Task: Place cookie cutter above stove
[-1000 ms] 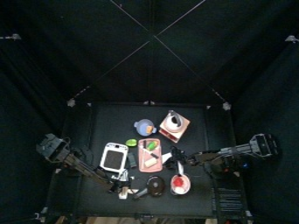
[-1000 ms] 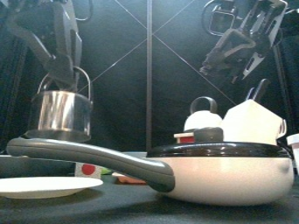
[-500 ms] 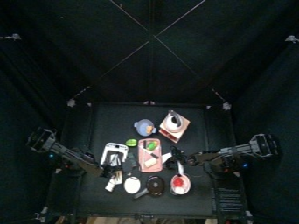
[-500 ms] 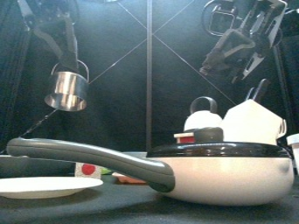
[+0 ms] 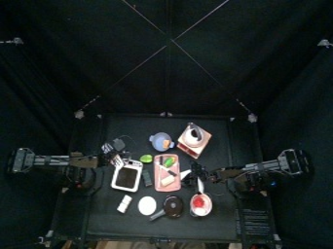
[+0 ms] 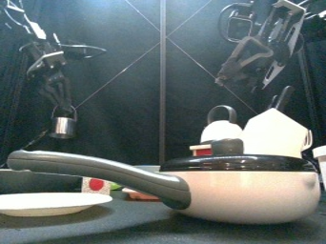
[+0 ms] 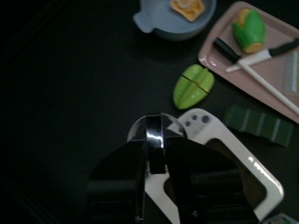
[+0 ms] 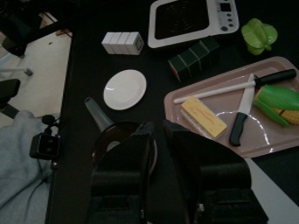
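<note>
L gripper (image 7: 153,149) is clamping the cookie cutter (image 6: 60,127), with the jaws closed on its top end, so you're carrying it and nothing is released yet. Front view: the cutter's hanging in the air below the jaws, well clear of the table (image 5: 97,136). Top view: you're sitting over the table's left part, just past the stove (image 5: 127,178) on its far side, i.e. about where "above" should be. My read is that pick and carry are done and you're in the placing step, pre-descent. The next move calls for a straight drop until the cutter's base is touching the table, then opening the jaws and lifting off vertically. Watch the wrist view: the stove's white corner is lying just beside the jaws, so I'd check you're not coming down on the frame. The green piece (image 7: 194,86) is lying near too, w/ the pink board (image 7: 263,52) beyond it, so no sideways drift. Orientation: the cutter's looking like a short metal cylinder, long axis approx vertical, top end in the jaws and other end pointing down at the table. That's good for setting it upright, though it's too small to tell which end is open. R arm (image 6: 254,52) is resting raised on the right side, not involved.
</note>
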